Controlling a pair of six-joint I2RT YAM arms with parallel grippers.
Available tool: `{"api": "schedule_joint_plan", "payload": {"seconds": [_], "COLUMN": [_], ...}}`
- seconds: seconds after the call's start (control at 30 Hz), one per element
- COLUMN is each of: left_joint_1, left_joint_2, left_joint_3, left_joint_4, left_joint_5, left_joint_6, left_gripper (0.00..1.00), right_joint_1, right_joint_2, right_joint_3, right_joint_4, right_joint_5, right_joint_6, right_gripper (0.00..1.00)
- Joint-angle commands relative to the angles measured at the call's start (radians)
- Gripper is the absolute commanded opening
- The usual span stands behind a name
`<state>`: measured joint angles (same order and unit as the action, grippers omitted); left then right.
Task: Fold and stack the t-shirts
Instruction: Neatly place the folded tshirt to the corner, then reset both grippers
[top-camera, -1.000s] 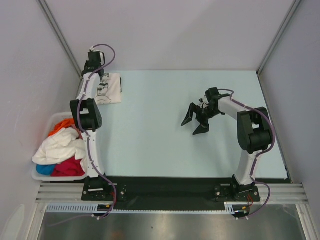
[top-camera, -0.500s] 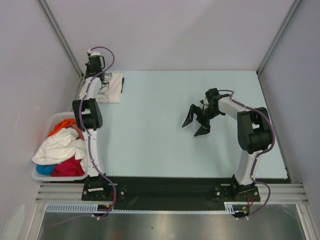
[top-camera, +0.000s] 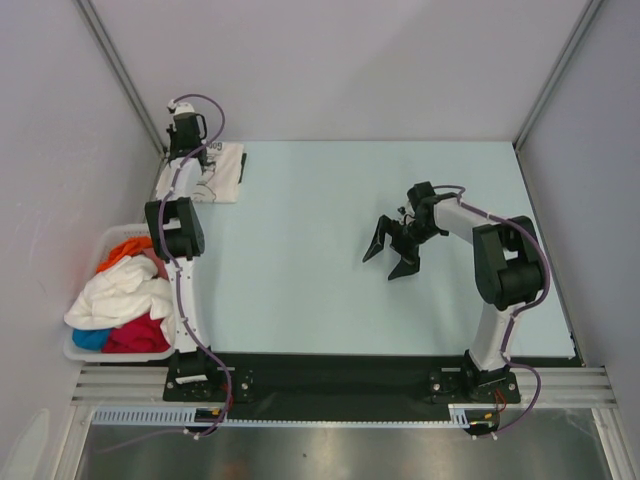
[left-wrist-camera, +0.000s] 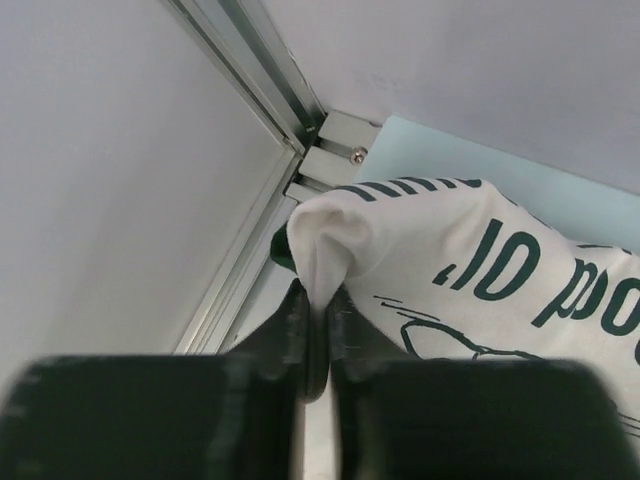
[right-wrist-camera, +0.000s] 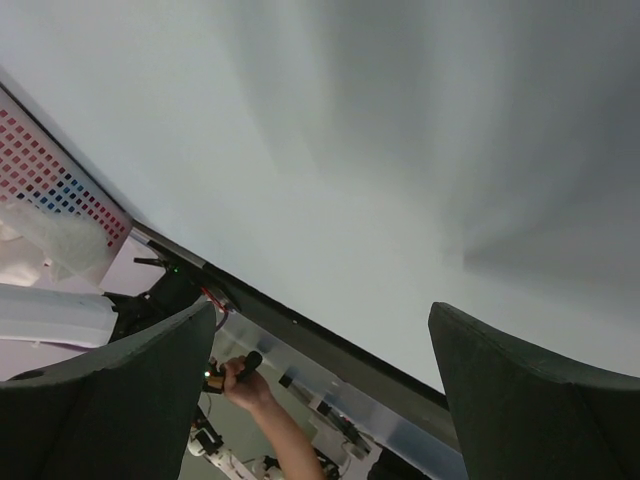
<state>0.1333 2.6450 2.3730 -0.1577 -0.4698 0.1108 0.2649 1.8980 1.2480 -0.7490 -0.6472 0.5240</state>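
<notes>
A folded cream-white t-shirt (top-camera: 224, 174) with dark green print (left-wrist-camera: 500, 265) lies at the table's far left corner. My left gripper (top-camera: 189, 147) (left-wrist-camera: 318, 300) is shut on a pinched corner of it, close to the metal frame post. Other t-shirts fill the basket: white (top-camera: 115, 293), orange (top-camera: 126, 249), red (top-camera: 140, 335) and blue (top-camera: 89, 338). Over the table right of centre, my right gripper (top-camera: 389, 253) (right-wrist-camera: 323, 308) hangs open with nothing between its fingers.
The white plastic basket (top-camera: 84, 351) stands off the table's left edge beside the left arm. The enclosure's metal frame (left-wrist-camera: 262, 118) and walls close in the left corner. In the right wrist view a person's hand (right-wrist-camera: 245, 385) shows beyond the table's near rail.
My left gripper has moved further back into the left corner, pulling the cream t-shirt's corner with it. The right gripper has drifted slightly nearer, still open.
</notes>
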Motion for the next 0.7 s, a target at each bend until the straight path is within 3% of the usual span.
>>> {"api": "schedule_joint_plan", "payload": {"seconds": [0.0, 0.1, 0.13, 0.23, 0.43, 0.57, 0.67], "left_joint_1": [0.006, 0.005, 0.005, 0.000, -0.043, -0.156, -0.263], "left_joint_2": [-0.007, -0.017, -0.037, -0.116, -0.359, -0.542, -0.738], "left_joint_3": [0.065, 0.060, 0.054, 0.008, -0.214, -0.395, -0.619], "left_joint_4": [0.116, 0.122, 0.122, 0.124, 0.110, 0.070, 0.044], "left_joint_5": [-0.059, -0.098, -0.116, -0.130, -0.098, -0.043, 0.049], "left_joint_6": [-0.025, -0.033, -0.043, -0.046, -0.086, -0.105, -0.209], "left_gripper": [0.18, 0.65, 0.89, 1.00, 1.00, 1.00, 1.00], "right_joint_1": [0.005, 0.008, 0.011, 0.016, 0.016, 0.016, 0.017], "right_joint_2": [-0.060, -0.073, -0.079, -0.103, -0.166, -0.241, -0.325], "right_joint_3": [-0.013, -0.031, -0.035, -0.050, -0.084, -0.134, -0.199], "right_joint_4": [0.002, 0.007, 0.008, 0.017, 0.074, 0.144, 0.200], "right_joint_5": [0.009, 0.008, 0.006, 0.011, 0.020, 0.026, 0.049], "right_joint_6": [0.013, 0.013, 0.014, 0.018, 0.045, 0.089, 0.119], "right_gripper": [0.95, 0.95, 0.95, 0.95, 0.96, 0.96, 0.97]}}
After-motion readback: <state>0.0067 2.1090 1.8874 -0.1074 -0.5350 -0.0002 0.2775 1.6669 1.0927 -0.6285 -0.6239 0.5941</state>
